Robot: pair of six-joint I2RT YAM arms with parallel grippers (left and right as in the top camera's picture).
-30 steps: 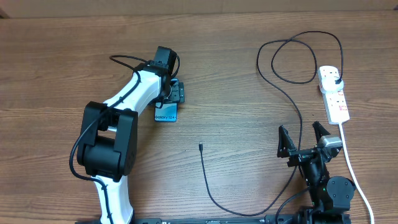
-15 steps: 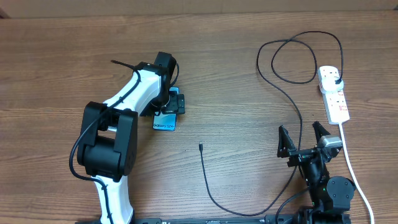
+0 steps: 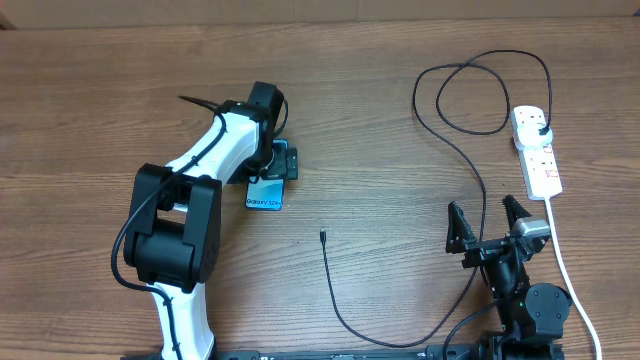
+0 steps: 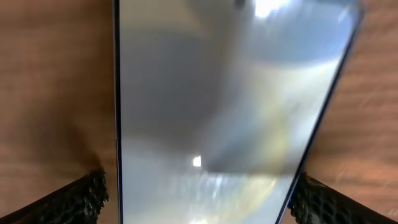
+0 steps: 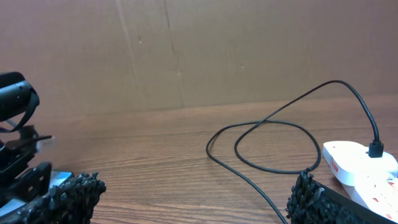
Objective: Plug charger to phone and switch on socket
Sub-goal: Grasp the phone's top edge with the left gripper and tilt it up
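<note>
**A:** So, from above, what's new?

**B:** The left gripper [image 3: 273, 165] has just spread fully. The phone [image 3: 265, 194] has slid slightly nearer and turned a touch on the table [image 3: 90, 100]. It lies flat, its far end under the open jaws; I'd say it's been let go, set down for plugging. The charger [image 3: 335, 300] tip lies loose, near the phone but apart from it. Its plug [image 3: 541, 127] already sits in the socket [image 3: 541, 168] at the right. The right gripper [image 3: 490, 226] waits near the front edge, wide open and empty.

**A:** Any writing?

**B:** "Galaxy S24" on the screen's near end. The socket's red marks are too small to read.

**A:** Left wrist?

**B:** Glare across the screen, nothing legible. The pads [image 4: 81, 198] stand just outside the phone's long edges, and I can't tell if they touch.

**A:** Right wrist?

**B:** Its fingers are spread with nothing between them. Cable loops lead to the socket, and there's no lettering. Connecting and switching both remain.
</note>
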